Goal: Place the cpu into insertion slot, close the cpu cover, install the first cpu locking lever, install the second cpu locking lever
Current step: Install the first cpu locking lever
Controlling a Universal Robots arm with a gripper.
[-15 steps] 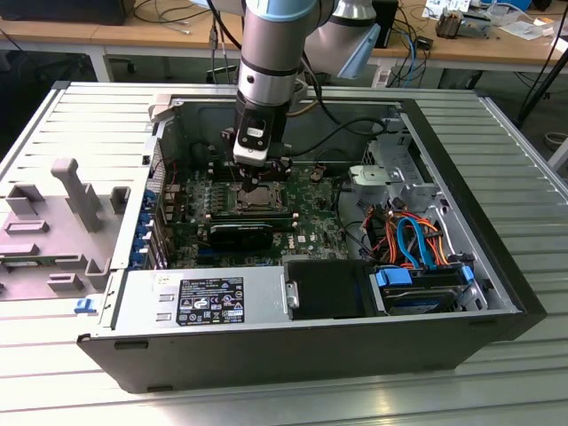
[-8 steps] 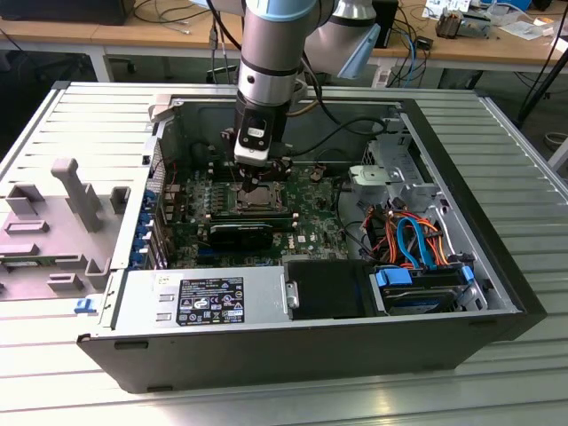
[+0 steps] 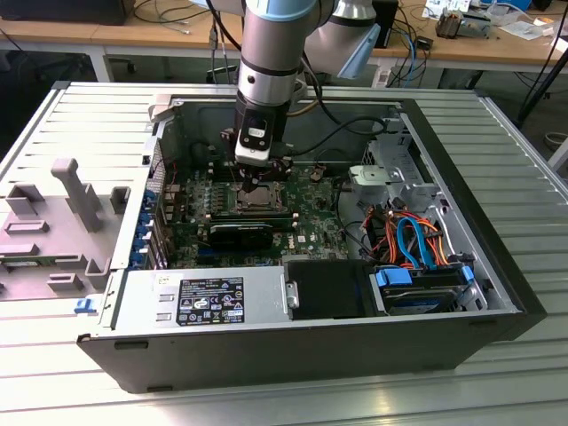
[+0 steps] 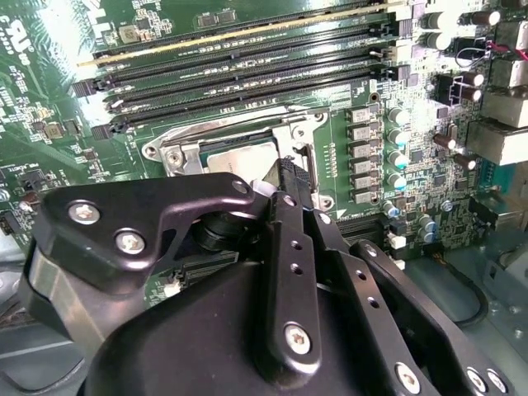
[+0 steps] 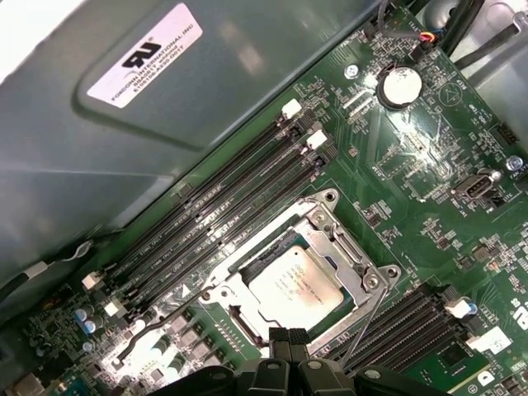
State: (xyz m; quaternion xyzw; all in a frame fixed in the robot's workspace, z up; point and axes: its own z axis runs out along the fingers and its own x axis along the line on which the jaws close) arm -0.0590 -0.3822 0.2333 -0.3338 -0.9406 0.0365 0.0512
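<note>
So the arm [image 3: 268, 44] drops in from the top of the exterior view, pretty much dead vertical: a silver-grey tube with a light blue joint cap beside it. The wrist [image 3: 259, 133] below it is a black block section, also pointing straight down. The gripper [image 3: 257, 180] hangs off the end, tips aimed down. In the first wrist view the two black fingertips [image 5: 280, 340] sit pressed side by side, with no gap between them that I can see. The second wrist view shows the black finger links [image 4: 289, 272] with their screw heads, folded in toward the middle.
</note>
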